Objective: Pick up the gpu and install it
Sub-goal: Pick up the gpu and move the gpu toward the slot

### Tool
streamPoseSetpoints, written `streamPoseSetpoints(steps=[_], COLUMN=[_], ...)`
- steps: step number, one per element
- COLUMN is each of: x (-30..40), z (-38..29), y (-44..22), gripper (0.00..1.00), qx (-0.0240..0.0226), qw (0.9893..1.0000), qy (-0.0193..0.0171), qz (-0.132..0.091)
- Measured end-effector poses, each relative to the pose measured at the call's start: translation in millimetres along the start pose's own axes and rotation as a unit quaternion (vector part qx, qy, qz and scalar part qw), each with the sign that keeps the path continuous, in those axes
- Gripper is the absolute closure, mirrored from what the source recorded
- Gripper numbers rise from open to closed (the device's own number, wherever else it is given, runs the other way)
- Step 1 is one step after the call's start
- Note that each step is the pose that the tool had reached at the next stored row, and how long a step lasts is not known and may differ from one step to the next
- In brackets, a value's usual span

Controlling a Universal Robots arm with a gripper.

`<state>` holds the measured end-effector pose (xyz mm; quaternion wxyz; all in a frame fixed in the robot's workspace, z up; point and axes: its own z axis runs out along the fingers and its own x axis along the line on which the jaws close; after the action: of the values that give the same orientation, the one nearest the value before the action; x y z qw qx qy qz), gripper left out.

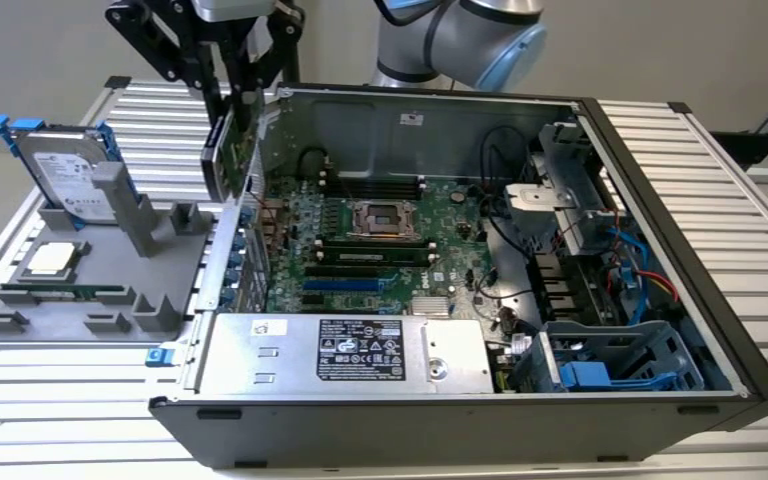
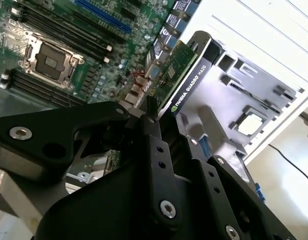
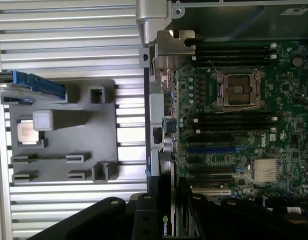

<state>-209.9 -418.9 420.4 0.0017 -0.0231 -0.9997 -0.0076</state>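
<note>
The gpu (image 1: 229,152), a green board with a black cooler, hangs on edge in the air over the open computer case's wall on the exterior view's left. My gripper (image 1: 232,100) is shut on its upper edge. In the second wrist view the gpu (image 2: 186,75) sticks out past the black fingers (image 2: 152,131), above the motherboard's edge. In the first wrist view the gpu (image 3: 167,222) sits between the finger links, beside the case wall. The motherboard (image 1: 357,250) lies flat inside the case, with a blue slot (image 1: 344,285) and black slots bare.
A grey fixture tray (image 1: 91,300) on the exterior view's left holds a hard drive with blue rails (image 1: 71,175), a square processor (image 1: 51,258) and a memory stick (image 1: 71,293). A power supply (image 1: 344,350) fills the case's near side. Cables and drive cages (image 1: 598,300) crowd its right.
</note>
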Motion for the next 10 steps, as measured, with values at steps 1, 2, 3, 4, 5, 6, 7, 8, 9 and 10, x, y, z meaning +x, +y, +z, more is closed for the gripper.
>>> streamPoseSetpoints(steps=[1, 2, 3, 4, 5, 6, 7, 8, 9, 10], x=[-0.9, -1.7, -2.6, -3.4, -4.2, -5.0, -6.0, -6.9, -7.8, -8.8], z=[0.0, 0.0, 0.0, 0.0, 0.0, 0.0, 0.0, 0.0, 0.0, 0.0], y=[0.1, 0.1, 0.1, 0.2, 0.2, 0.2, 0.3, 0.3, 0.4, 0.4], gripper=[1.0, 1.0, 1.0, 1.0, 1.0, 1.0, 1.0, 1.0, 1.0, 1.0], qx=[0.0, 0.0, 0.0, 0.0, 0.0, 0.0, 0.0, 0.0, 0.0, 0.0], qw=[1.0, 1.0, 1.0, 1.0, 1.0, 1.0, 1.0, 1.0, 1.0, 1.0], qy=[0.0, 0.0, 0.0, 0.0, 0.0, 0.0, 0.0, 0.0, 0.0, 0.0], qz=[0.0, 0.0, 0.0, 0.0, 0.0, 0.0, 0.0, 0.0, 0.0, 0.0])
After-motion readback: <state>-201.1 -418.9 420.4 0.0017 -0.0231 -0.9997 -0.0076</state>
